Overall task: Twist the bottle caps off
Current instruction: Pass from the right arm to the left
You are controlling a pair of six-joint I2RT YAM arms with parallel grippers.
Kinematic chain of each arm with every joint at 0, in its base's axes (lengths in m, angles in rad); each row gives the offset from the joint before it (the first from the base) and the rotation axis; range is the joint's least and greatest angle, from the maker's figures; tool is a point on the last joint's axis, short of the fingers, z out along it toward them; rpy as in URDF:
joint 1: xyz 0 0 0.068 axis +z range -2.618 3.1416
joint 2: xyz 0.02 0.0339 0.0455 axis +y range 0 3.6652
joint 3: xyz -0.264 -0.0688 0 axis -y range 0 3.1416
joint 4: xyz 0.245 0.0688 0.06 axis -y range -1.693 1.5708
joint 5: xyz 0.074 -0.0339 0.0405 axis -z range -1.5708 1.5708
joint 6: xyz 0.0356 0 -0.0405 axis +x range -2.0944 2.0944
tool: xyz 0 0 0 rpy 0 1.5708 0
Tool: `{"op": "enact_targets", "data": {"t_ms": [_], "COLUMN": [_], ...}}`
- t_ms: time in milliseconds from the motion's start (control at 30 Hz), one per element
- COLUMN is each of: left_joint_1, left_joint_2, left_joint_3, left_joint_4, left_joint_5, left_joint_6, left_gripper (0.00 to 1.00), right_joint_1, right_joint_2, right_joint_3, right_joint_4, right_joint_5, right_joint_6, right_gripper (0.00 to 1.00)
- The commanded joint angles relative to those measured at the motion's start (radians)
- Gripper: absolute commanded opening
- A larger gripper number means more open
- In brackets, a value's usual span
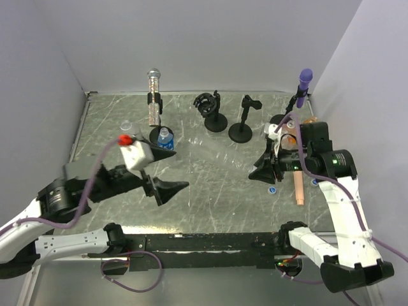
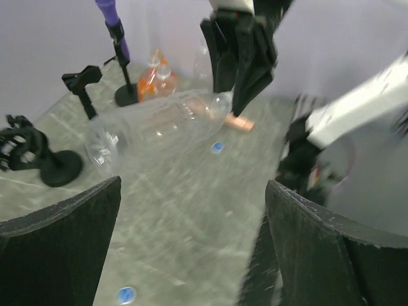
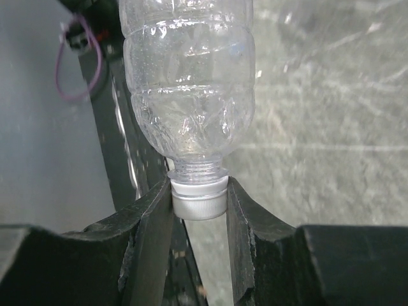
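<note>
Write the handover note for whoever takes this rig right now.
Left gripper: open, empty, above the table left of centre.
Right gripper: shut on the white cap of the clear bottle, which is held sideways.
Done: two blue caps lie loose near the right arm.
Left: this white cap is not yet off. The blue-labelled bottle and the orange bottles stand at the back; I cannot tell whether they are capped.

The bottle [image 3: 188,83] is clear, glossy, ribbed plastic; its cap [image 3: 199,203] pale, ridged, matt plastic. The right gripper [image 3: 199,191] has matt black, grainy fingers [image 3: 150,236]. The tabletop [image 3: 319,95], upper right, is scuffed grey with a slight sheen.
</note>
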Motion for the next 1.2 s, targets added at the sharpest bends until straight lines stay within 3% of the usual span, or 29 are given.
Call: {"op": "enact_targets", "data": {"t_ms": [0, 167, 267, 467, 700, 900, 1067, 1167], "left_joint_1": [-0.022, -0.124, -0.141, -0.146, -0.161, -0.166, -0.166, -0.166], "left_joint_2": [0.116, 0.283, 0.353, 0.500, 0.575, 0.594, 0.617, 0.601], "left_joint_3": [-0.009, -0.018, -0.048, -0.026, -0.034, -0.026, -0.003, -0.015], "left_joint_4": [-0.046, 0.044, 0.092, 0.083, 0.124, 0.098, 0.019, 0.009], "left_joint_5": [0.065, -0.085, -0.077, -0.088, -0.275, -0.295, -0.291, -0.271], "left_joint_6": [0.402, 0.707, 0.821, 0.884, 0.930, 0.909, 0.854, 0.818], "left_gripper": [0.97, 0.97, 0.97, 0.97, 0.98, 0.79, 0.45, 0.37], "right_joint_1": [0.011, 0.051, 0.059, 0.070, 0.079, 0.079, 0.079, 0.079], "right_joint_2": [0.059, 0.099, 0.100, 0.128, 0.154, 0.185, 0.203, 0.203], "right_joint_3": [0.030, -0.034, -0.056, -0.051, -0.048, -0.045, -0.031, -0.024], "right_joint_4": [-0.242, -0.273, -0.258, -0.274, -0.294, -0.294, -0.300, -0.299], "right_joint_5": [0.063, 0.077, 0.069, 0.037, -0.006, -0.049, -0.066, -0.083], "right_joint_6": [-0.244, -0.250, -0.238, -0.255, -0.272, -0.268, -0.265, -0.262], "right_gripper": [0.11, 0.11, 0.11, 0.11, 0.11, 0.11, 0.11, 0.12]}}
